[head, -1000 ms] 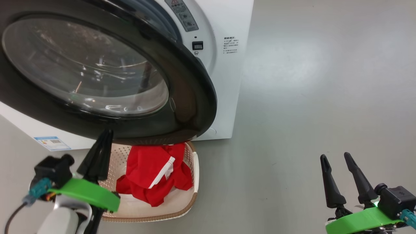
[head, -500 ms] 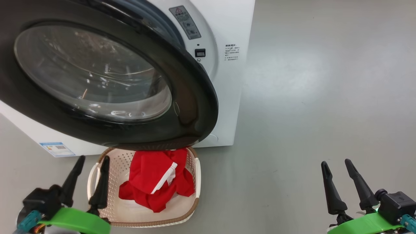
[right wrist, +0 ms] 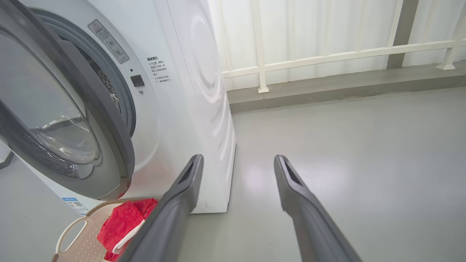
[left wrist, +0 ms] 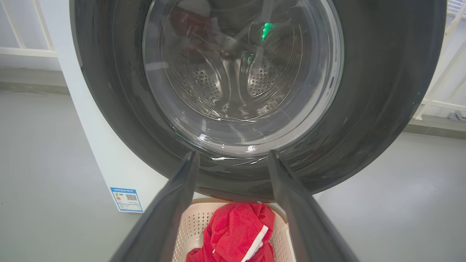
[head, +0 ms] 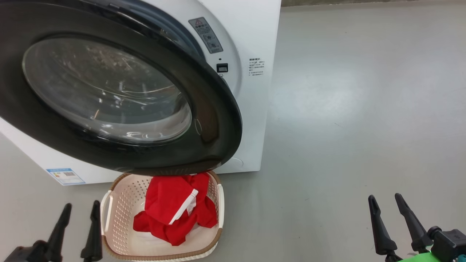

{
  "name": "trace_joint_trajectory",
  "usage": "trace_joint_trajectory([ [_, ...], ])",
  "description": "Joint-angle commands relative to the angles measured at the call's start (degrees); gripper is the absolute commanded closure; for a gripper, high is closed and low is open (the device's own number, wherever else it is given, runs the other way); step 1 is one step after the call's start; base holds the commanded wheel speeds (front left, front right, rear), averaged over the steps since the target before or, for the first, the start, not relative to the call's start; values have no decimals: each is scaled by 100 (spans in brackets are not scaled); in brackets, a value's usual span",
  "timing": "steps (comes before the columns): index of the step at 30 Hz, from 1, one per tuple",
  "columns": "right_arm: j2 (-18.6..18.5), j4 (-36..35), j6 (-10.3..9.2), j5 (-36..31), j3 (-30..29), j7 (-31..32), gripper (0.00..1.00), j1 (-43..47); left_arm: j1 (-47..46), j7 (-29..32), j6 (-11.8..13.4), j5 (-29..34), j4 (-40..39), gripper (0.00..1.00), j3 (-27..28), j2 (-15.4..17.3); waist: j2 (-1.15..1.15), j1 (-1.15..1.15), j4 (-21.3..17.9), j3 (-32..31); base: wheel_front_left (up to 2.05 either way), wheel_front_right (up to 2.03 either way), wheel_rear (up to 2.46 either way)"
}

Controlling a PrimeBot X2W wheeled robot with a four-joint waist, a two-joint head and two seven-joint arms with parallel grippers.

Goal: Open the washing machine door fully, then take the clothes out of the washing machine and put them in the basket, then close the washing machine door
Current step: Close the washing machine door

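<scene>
Where the clothes lie: we see the red clothes [head: 174,211] heaped inside the basket [head: 123,203], a white strip of trim facing up, and nothing is gripping them.
Basket: it sits on the grey floor [head: 346,127] just in front of the washing machine [head: 255,109], with its far end tucked under the lower rim of the door [head: 218,120].
Door: it stands swung out from the machine's front, not shut. From our right wrist the grey gasket [right wrist: 128,109] shows behind it.
Glass: from our left wrist we look through the window at the perforated drum [left wrist: 255,76].
Left claw: our left gripper [head: 82,204] is released, fingers apart with nothing between them. It sits low, just beside the basket's left handle [head: 105,211], pointing toward the door.
Right claw: our right gripper [head: 385,197] is released too, holding nothing. It is over bare floor, well apart from the basket.
Sticker: a blue sticker [head: 65,176] sits low on the machine's front, left of the basket.
</scene>
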Motion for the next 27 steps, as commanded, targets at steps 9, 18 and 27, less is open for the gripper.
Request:
trace_joint_trajectory([
  [9, -115, -187, 37, -69, 54, -37, 0, 31, 308, -45, -30, 249, -434, 0, 559, -110, 0, 0, 23, -31, 0, 0, 0],
  [18, -96, -199, 37, -75, 29, -37, 0, 16, 295, -45, -30, 340, -477, 0, 557, -198, 0, 0, 72, -19, 0, 0, 0],
  [27, -110, -204, 37, -16, 182, -37, 82, -157, 198, -45, -30, 396, -479, 0, 464, -296, 0, 0, 275, 15, 0, 0, 0],
])
